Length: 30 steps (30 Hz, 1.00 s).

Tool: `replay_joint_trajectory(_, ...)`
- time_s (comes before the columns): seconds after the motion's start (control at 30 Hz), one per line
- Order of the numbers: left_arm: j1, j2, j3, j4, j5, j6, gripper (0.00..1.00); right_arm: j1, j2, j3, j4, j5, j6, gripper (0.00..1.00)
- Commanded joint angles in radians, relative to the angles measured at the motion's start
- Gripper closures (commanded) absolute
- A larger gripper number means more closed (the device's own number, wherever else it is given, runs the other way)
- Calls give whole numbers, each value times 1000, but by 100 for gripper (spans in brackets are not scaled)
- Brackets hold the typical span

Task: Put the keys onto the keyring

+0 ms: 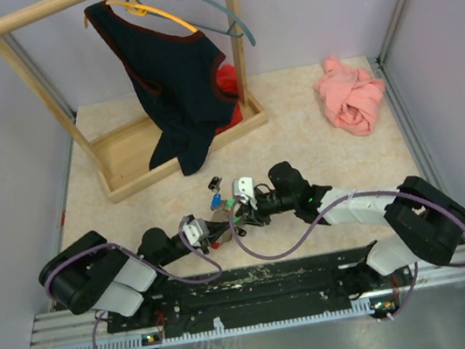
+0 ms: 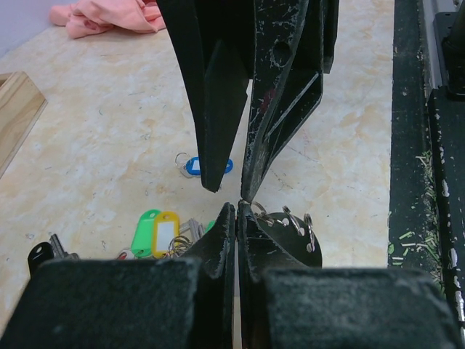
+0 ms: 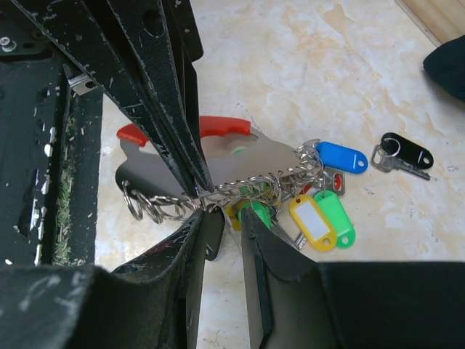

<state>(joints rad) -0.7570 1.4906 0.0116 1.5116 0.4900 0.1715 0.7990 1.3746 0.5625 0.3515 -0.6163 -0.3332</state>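
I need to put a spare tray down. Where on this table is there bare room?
Bare table lies between the rack and pink cloth, and in front of the cloth. Crowded: near centre, where left pincer and right pincer meet over the keyring and keys.

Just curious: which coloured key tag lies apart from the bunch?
The black tag: it lies alone, while the blue tag, yellow tag and green tag cluster by the rings.

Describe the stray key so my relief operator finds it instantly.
Start at the wooden clothes rack; on the table in front of its base lies one key by itself. Its tag is black, unlike the bunch of blue, yellow and green tags nearby.
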Motion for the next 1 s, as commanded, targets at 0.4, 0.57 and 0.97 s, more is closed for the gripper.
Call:
replay_joint_trajectory(0.4, -2, 3, -34, 154, 11, -20, 99, 21, 43, 22, 55, -75, -3, 79)
replay_joint_trajectory(0.57, -2, 6, -32, 153, 13, -23, 99, 23, 46, 18, 72, -90, 2, 79)
replay_joint_trajectory(0.97, -2, 18, -27, 161, 19, -33, 99, 25, 50, 14, 124, -104, 14, 85)
